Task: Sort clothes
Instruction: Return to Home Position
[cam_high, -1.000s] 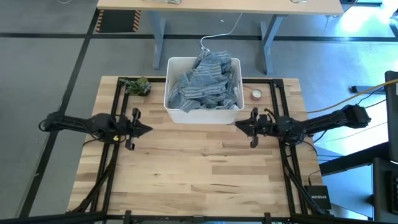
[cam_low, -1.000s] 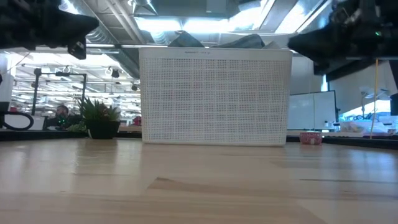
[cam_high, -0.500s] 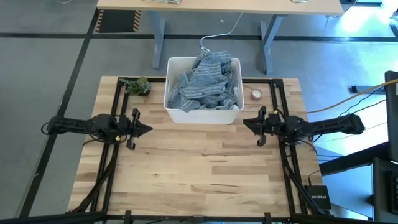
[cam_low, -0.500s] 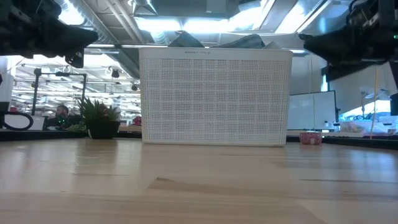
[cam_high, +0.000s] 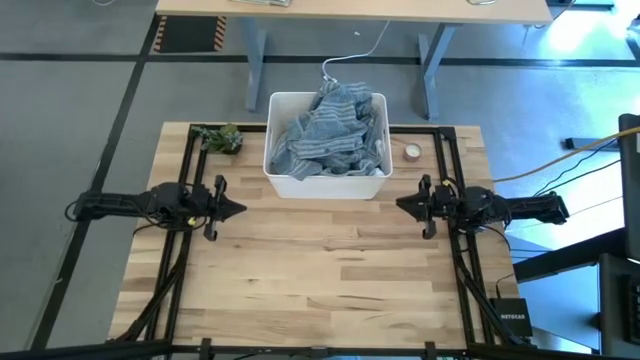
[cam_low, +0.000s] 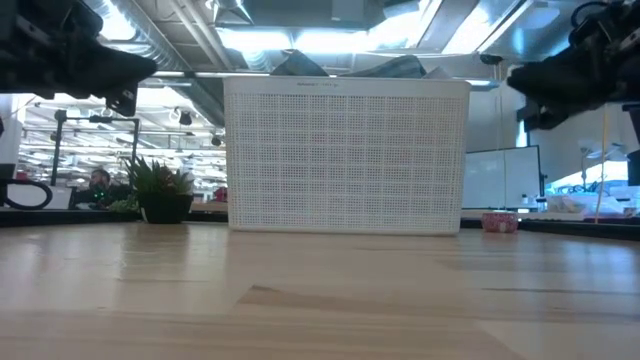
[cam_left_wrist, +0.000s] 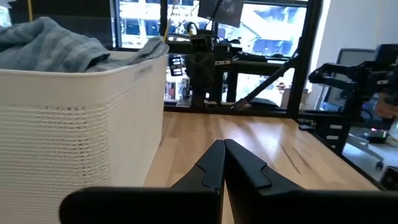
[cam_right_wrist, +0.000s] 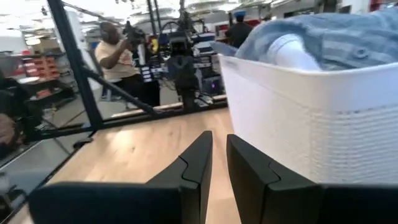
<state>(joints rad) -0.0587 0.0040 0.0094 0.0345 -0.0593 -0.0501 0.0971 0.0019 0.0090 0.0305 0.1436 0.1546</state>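
The clothes (cam_high: 328, 130), a heap of blue-grey striped fabric, fill a white perforated basket (cam_high: 327, 184) at the table's far middle and rise above its rim (cam_left_wrist: 56, 43). My left gripper (cam_high: 240, 208) hovers level over the table left of the basket, pointing right, shut on nothing (cam_left_wrist: 224, 144). My right gripper (cam_high: 400, 205) hovers level right of the basket, pointing left. Its fingers stand a narrow gap apart (cam_right_wrist: 219, 140) with nothing between them. Both are clear of the basket and the table.
A small potted plant (cam_high: 220, 137) stands at the far left of the table, and a small candle in a pink holder (cam_high: 412, 152) at the far right beside the basket. Black frame rails (cam_high: 186, 170) run along both sides. Bare wood (cam_high: 330, 270) lies nearer. A person (cam_right_wrist: 118, 53) stands beyond the table.
My right gripper has drawn back toward the table's right edge, away from the basket, staying level as the arm folded back. Its finger gap is unchanged. The clothes and basket have not moved.
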